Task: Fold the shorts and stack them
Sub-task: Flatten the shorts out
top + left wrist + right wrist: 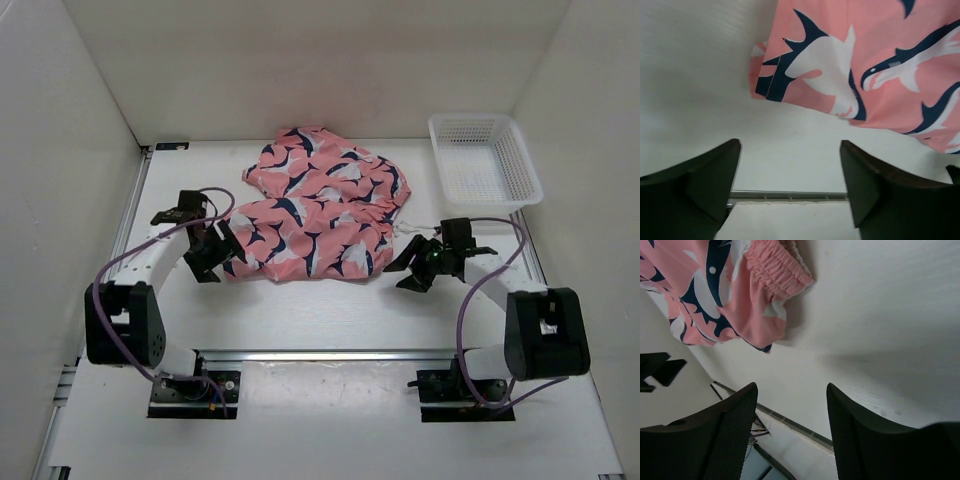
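- Lying rumpled, the shorts [318, 212] spread across the middle of the desk [320, 320], near corners facing the arms.
- The left gripper [218, 255] and right gripper [412, 268] flank those corners, wide and empty.
- A clean fold likely needs both corners pinched evenly and lifted together.

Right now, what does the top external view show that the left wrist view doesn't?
Top external only: the whole spread of the shorts, the white basket at the far right, and the right jaws, open beside the cloth. Left wrist only: the stitched hem corner up close. Both: the left jaws open and empty, near the shorts' left edge.
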`<state>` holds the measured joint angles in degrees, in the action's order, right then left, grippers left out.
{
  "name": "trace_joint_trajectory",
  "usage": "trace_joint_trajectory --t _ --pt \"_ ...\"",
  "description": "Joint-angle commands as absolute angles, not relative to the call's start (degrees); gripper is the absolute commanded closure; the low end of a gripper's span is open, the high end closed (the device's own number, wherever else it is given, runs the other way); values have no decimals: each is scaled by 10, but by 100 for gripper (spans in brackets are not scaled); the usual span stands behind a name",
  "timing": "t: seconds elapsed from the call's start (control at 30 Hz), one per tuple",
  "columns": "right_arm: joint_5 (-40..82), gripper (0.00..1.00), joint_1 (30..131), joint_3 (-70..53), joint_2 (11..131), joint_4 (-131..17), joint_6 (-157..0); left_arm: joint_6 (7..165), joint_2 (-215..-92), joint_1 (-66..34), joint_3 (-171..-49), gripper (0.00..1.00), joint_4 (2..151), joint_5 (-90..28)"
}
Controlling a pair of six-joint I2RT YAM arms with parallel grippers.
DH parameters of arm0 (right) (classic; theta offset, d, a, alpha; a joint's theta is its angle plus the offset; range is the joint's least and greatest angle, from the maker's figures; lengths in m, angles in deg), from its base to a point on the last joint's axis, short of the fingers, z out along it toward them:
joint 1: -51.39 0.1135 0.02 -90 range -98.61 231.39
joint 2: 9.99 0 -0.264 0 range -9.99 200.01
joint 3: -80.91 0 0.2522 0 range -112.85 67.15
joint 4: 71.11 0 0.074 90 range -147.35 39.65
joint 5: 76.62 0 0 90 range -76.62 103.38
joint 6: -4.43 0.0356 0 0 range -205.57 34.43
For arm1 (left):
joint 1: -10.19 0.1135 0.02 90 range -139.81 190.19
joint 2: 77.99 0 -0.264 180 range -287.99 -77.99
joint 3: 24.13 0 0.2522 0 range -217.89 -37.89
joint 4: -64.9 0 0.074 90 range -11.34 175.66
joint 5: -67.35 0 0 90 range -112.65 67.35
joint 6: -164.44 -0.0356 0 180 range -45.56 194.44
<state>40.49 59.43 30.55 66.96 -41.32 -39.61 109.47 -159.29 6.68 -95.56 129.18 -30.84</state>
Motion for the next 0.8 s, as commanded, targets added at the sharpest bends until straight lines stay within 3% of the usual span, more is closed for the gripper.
trace_joint_trajectory --t 0.0,0.03,0.23,0.37,0.4,0.47,0.5,0.6,0.63,0.77 --pt "469 36 590 301 694 -496 -371 1098 -1601 70 -946 5 1240 -376" --pt "469 35 590 301 710 -508 -371 1093 -1617 76 -946 1 1233 -376" --pt "481 32 590 280 794 -554 -353 1092 -1703 81 -951 2 1207 -371" --pt "470 34 590 275 823 -599 -319 1085 -1743 81 -979 28 1201 -357" --pt "465 36 590 268 839 -599 -319 1085 -1743 81 -979 48 1201 -351" --pt "455 43 603 252 852 -606 -313 1085 -1743 81 -986 70 1201 -345" --pt "448 46 608 238 860 -606 -306 1085 -1743 86 -992 90 1201 -345" --pt "405 77 622 197 865 -591 -313 1079 -1743 91 -1010 90 1208 -350" --pt "398 98 622 181 872 -585 -319 1079 -1743 91 -1018 90 1208 -350" --pt "376 100 617 66 889 -498 -356 1073 -1719 104 -1082 90 1248 -329"
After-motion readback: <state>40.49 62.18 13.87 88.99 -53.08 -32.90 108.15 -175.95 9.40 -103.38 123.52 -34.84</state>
